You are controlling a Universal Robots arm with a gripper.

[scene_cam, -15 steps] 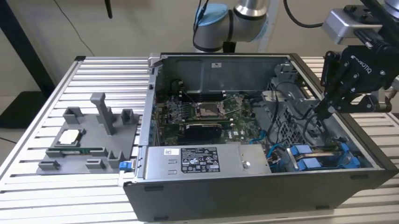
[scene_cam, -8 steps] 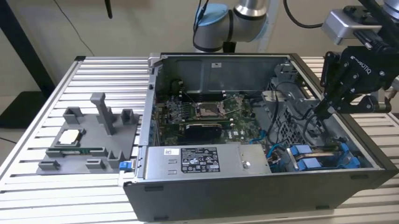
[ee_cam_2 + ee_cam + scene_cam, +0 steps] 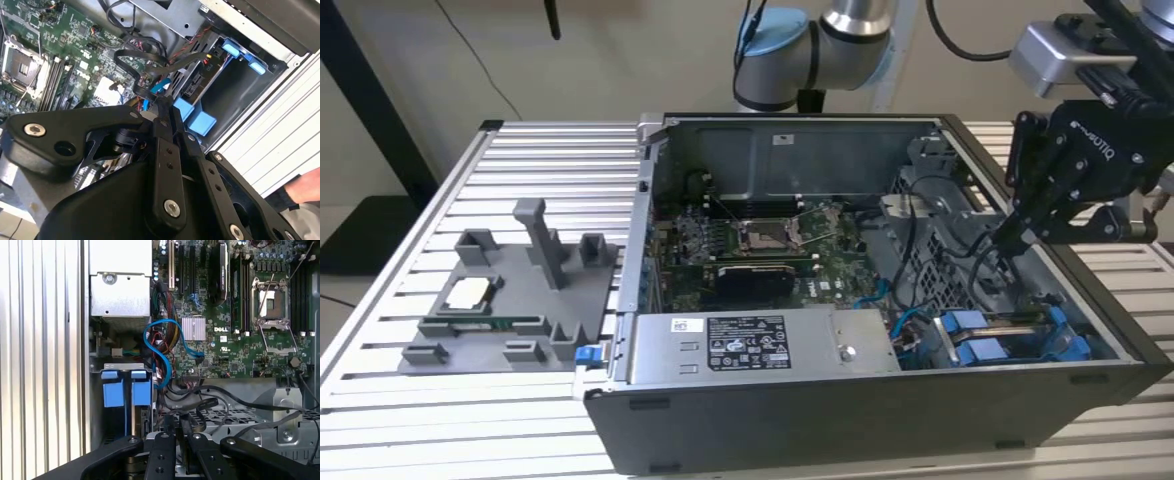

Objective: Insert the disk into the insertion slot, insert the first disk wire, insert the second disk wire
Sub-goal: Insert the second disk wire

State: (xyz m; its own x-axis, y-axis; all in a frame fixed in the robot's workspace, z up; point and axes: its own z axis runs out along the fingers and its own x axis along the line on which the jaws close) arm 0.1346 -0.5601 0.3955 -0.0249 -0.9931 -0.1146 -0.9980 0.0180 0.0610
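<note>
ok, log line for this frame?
gripper shut | among black cables beside drive cage | two blue carriers in cage

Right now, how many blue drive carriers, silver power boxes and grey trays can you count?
Blue drive carriers: 2
Silver power box: 1
Grey tray: 1
Total: 4

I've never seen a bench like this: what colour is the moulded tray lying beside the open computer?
The tray is plain grey all over; the exterior view shows it best.
</note>
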